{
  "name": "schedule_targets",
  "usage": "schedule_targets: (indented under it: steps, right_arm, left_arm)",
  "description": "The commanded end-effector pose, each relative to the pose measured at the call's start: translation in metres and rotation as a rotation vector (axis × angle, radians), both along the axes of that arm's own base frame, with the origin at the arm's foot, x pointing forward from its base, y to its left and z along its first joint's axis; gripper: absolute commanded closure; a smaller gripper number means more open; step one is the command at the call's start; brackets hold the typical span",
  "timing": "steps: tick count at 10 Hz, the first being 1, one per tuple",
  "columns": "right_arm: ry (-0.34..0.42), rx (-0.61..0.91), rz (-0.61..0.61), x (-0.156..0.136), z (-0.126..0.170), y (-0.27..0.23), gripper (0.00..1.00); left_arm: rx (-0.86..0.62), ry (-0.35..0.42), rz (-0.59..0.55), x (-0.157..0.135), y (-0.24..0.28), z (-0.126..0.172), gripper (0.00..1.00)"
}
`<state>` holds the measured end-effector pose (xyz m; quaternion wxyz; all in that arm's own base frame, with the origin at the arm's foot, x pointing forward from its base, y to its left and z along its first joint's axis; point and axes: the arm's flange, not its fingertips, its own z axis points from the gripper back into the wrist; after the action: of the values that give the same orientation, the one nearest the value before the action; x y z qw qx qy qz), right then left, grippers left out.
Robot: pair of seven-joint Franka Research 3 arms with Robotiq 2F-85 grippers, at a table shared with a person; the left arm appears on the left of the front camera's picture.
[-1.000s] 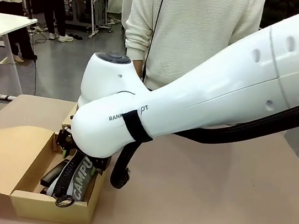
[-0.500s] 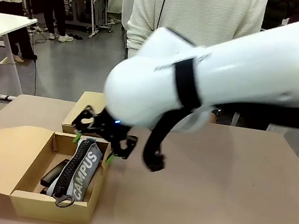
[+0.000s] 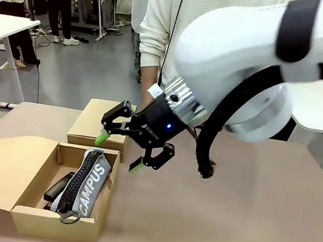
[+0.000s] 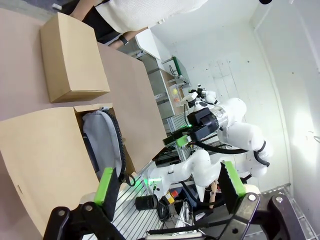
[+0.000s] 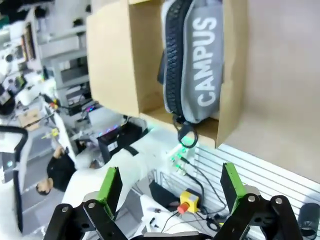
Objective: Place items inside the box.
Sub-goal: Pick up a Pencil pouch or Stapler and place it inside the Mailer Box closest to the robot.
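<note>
Fingers of the right gripper (image 3: 118, 154) are spread wide, empty, above the far right corner of the box (image 3: 56, 225); the CAMPUS pouch (image 3: 89, 186) is laid inside. The left gripper (image 4: 168, 179) is spread wide too.

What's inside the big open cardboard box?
A grey CAMPUS pouch fills most of the box, with a black object beside it. Whatever lies beneath the pouch is covered.

— What does the right arm (image 3: 237, 53) look like?
— Glossy white rounded shells, a black band (image 3: 295, 25), a black cable (image 3: 199, 147).
— And the right gripper (image 3: 119, 153)?
— Black, green pads (image 3: 102, 139), small blue light.
</note>
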<state>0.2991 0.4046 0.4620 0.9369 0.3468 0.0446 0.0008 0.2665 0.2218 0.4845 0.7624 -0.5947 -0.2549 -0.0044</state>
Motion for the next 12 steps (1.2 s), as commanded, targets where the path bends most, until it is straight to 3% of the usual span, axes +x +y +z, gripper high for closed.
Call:
schedule_targets:
  steps: [1, 2, 4, 6, 8, 9, 12]
  right_arm:
    - [0.005, 0.041, 0.007, 0.001, 0.010, -0.011, 0.00]
    - [0.094, 0.121, 0.065, 0.014, 0.016, -0.020, 0.00]
    - [0.061, 0.247, 0.004, 0.034, 0.038, -0.096, 0.00]
    - [0.148, 0.359, 0.041, 0.055, 0.040, -0.196, 0.00]
    - [0.237, 0.581, 0.111, 0.074, 0.020, -0.290, 0.00]
    - [0.268, 0.690, 0.036, 0.083, 0.004, -0.332, 0.00]
    - [0.178, 0.910, -0.134, 0.072, -0.042, -0.406, 0.00]
  left_arm:
    - [0.006, -0.015, -0.001, -0.003, -0.002, 0.000, 0.00]
    - [0.006, -0.015, -0.001, -0.003, -0.002, 0.000, 0.00]
    - [0.006, -0.015, -0.001, -0.003, -0.002, 0.000, 0.00]
    - [0.006, -0.015, -0.001, -0.003, -0.002, 0.000, 0.00]
    - [0.006, -0.015, -0.001, -0.003, -0.002, 0.000, 0.00]
    - [0.006, -0.015, -0.001, -0.003, -0.002, 0.000, 0.00]
    - [0.006, -0.015, -0.001, -0.003, -0.002, 0.000, 0.00]
